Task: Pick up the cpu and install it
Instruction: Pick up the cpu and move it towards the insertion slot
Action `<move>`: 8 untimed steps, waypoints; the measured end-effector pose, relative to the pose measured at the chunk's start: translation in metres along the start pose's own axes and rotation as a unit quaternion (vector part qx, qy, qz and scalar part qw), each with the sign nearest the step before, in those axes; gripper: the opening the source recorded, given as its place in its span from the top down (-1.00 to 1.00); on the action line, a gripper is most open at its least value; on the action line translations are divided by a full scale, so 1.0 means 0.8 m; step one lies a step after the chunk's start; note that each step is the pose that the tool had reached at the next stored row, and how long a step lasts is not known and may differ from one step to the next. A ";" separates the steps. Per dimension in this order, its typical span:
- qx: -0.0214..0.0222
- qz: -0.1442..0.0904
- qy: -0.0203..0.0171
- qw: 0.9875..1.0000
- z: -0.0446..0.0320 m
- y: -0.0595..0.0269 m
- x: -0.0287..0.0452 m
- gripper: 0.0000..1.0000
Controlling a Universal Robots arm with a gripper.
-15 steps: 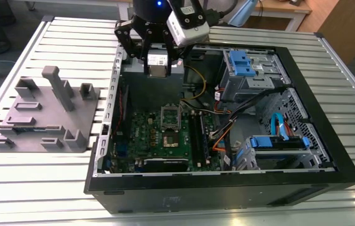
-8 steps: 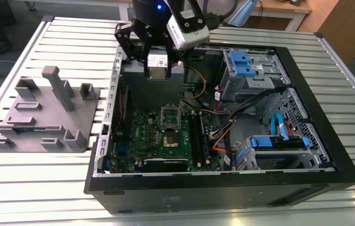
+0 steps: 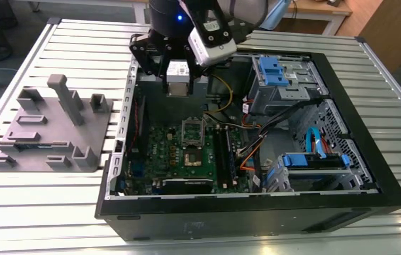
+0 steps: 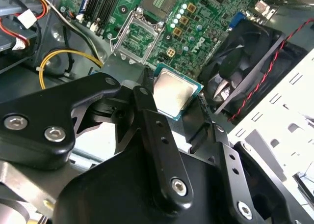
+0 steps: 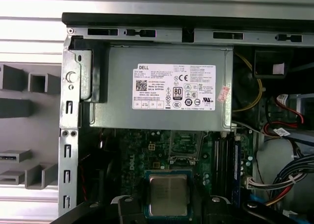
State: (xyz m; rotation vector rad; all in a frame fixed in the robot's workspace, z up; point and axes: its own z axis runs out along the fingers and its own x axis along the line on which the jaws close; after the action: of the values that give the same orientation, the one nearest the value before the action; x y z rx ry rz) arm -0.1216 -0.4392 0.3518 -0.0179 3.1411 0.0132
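The claw [image 4: 175, 98] is pinched shut on the cpu [image 4: 174, 90] by two opposite edges, holding it flat with its metal top toward both wrist cameras. The chip hangs in the air inside the open computer case [image 3: 257, 219], near the edge of the power supply [image 5: 113, 111]. The open socket [image 5: 186, 148] on the motherboard [image 3: 163, 155] lies below it and farther along the board, away from the power supply, not directly underneath.

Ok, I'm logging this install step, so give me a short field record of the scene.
gripper: shut on small square silvery cpu chip
cpu position: held in air above the open black computer case
socket: silver-framed, on green motherboard, appears empty, apart from chip
grey plastic fixture: on slatted table, outside the case, exterior view's left
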 end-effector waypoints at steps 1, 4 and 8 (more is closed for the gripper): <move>0.000 0.000 0.000 1.000 0.0010 -0.002 0.0000 0.06; 0.000 0.000 0.000 1.000 0.0041 -0.006 0.0001 0.06; 0.000 0.000 0.000 1.000 0.0090 -0.010 0.0000 0.06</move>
State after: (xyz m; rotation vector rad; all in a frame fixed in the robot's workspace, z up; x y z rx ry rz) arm -0.1215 -0.4471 0.3445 -0.0179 3.1409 0.0137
